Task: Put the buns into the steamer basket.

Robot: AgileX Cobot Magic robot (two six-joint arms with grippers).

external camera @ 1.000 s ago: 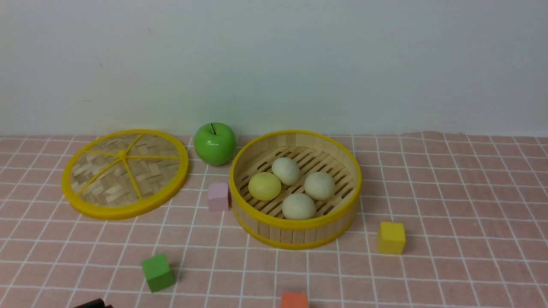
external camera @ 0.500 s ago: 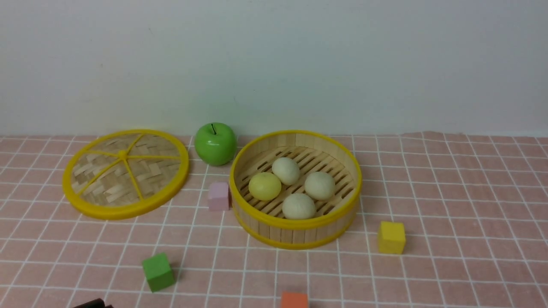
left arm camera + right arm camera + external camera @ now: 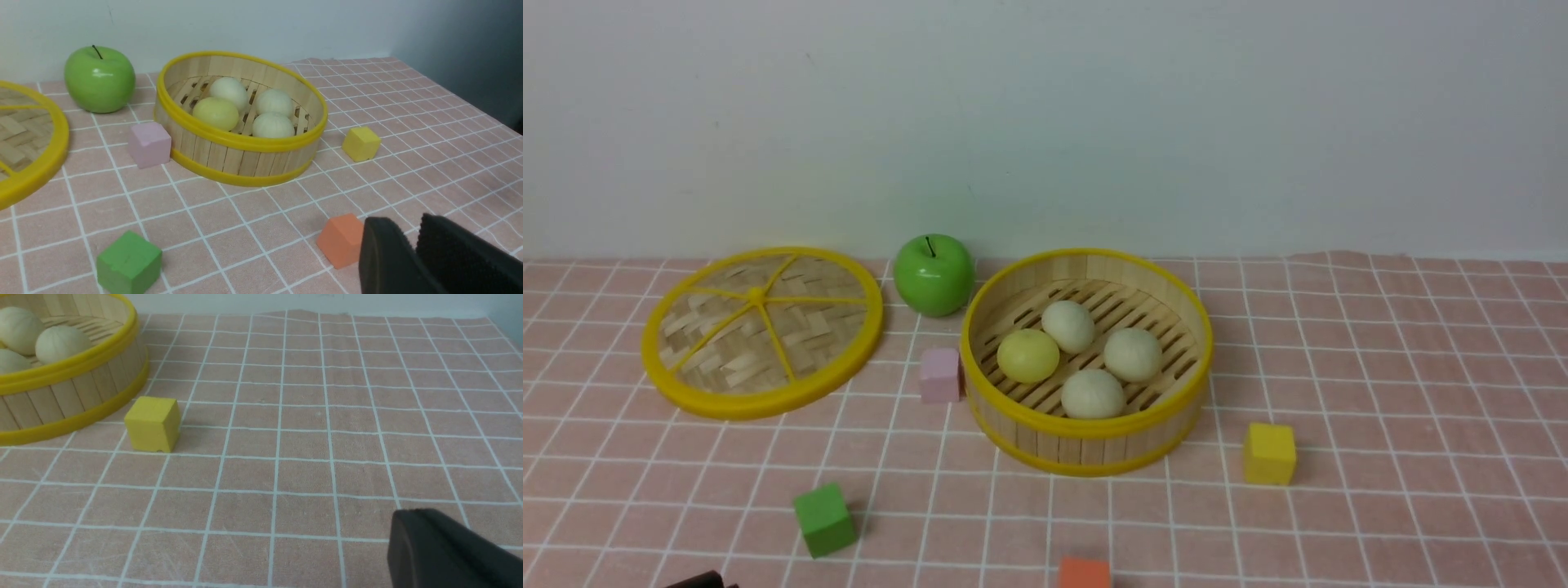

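Reading from left to right across your front view: the flat woven lid [image 3: 761, 329] lies on the counter [image 3: 1380, 392] well apart from the steamer basket, set aside so that the basket's mouth is open from above. The green apple [image 3: 933, 274] stands just beside the basket's far-left rim, and the pink cube [image 3: 940, 374] sits against the near-left wall; neither belongs to the task, so you leave them outside. The steamer basket [image 3: 1086, 425] stands upright with all four buns on its slatted floor: the pale yellow bun [image 3: 1028, 355] to the left, then three off-white buns [image 3: 1093, 393] clustered beside it, none resting on the rim. Judged from this layout, the loading step looks complete. The green cube [image 3: 824, 518], orange cube [image 3: 1084, 573] and yellow cube [image 3: 1269, 453] lie scattered on the near counter, clear of the basket. Your left gripper [image 3: 412, 249] hangs high above the counter, pads slightly apart and holding nothing. Your right gripper [image 3: 441, 547] shows only one dark finger over bare counter; its jaws are together and empty, well apart from the basket.
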